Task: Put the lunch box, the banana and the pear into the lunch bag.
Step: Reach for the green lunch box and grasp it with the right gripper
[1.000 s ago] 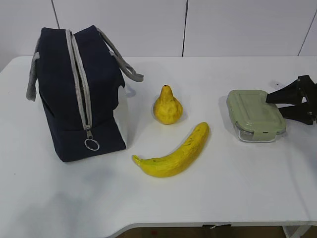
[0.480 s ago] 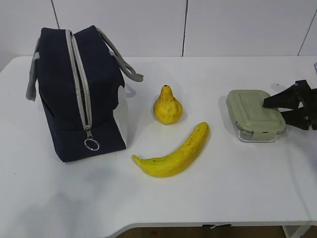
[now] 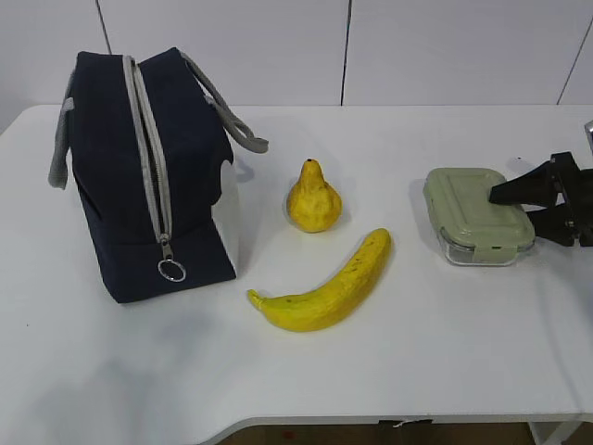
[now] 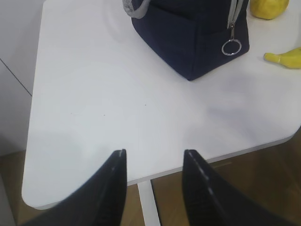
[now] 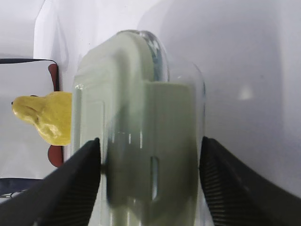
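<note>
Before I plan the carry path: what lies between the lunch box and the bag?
The pear and banana lie between the lunch box and bag, as the exterior view shows.

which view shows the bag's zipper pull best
The exterior view: the zipper runs whole down the bag to the ring pull. The left wrist view shows only the bag's lower corner and ring. In the right wrist view no zipper can be made out.
</note>
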`<state>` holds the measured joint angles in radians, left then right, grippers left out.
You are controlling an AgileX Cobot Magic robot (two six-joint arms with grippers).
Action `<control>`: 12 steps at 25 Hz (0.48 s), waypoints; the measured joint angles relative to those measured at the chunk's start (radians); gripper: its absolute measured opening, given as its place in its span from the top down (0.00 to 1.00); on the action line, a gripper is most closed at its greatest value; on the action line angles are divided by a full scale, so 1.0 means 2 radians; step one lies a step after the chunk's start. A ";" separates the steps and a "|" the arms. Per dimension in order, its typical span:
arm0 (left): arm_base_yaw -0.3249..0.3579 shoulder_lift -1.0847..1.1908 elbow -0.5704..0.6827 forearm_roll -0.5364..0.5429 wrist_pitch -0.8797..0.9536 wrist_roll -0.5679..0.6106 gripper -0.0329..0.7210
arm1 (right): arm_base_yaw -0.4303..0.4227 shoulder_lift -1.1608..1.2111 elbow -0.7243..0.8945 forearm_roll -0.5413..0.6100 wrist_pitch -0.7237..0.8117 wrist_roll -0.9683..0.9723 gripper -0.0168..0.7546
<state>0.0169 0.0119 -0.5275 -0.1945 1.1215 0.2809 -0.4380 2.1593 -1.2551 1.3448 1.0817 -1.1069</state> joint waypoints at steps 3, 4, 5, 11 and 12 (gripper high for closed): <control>0.000 0.000 0.000 0.000 0.000 0.000 0.56 | 0.000 0.000 0.000 0.000 0.000 0.000 0.32; 0.000 0.000 0.000 0.000 0.000 0.000 0.56 | 0.000 0.000 0.000 0.000 0.000 0.000 0.34; 0.000 0.000 0.000 0.000 0.000 0.000 0.56 | 0.000 0.000 0.000 0.000 0.000 0.000 0.36; 0.000 0.000 0.000 0.000 0.000 0.000 0.56 | 0.000 0.000 0.000 0.001 0.001 0.000 0.45; 0.000 0.000 0.000 0.000 0.000 0.000 0.56 | 0.000 0.000 0.000 0.001 0.001 0.000 0.45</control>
<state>0.0169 0.0119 -0.5275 -0.1945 1.1215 0.2809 -0.4380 2.1593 -1.2551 1.3473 1.0841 -1.1069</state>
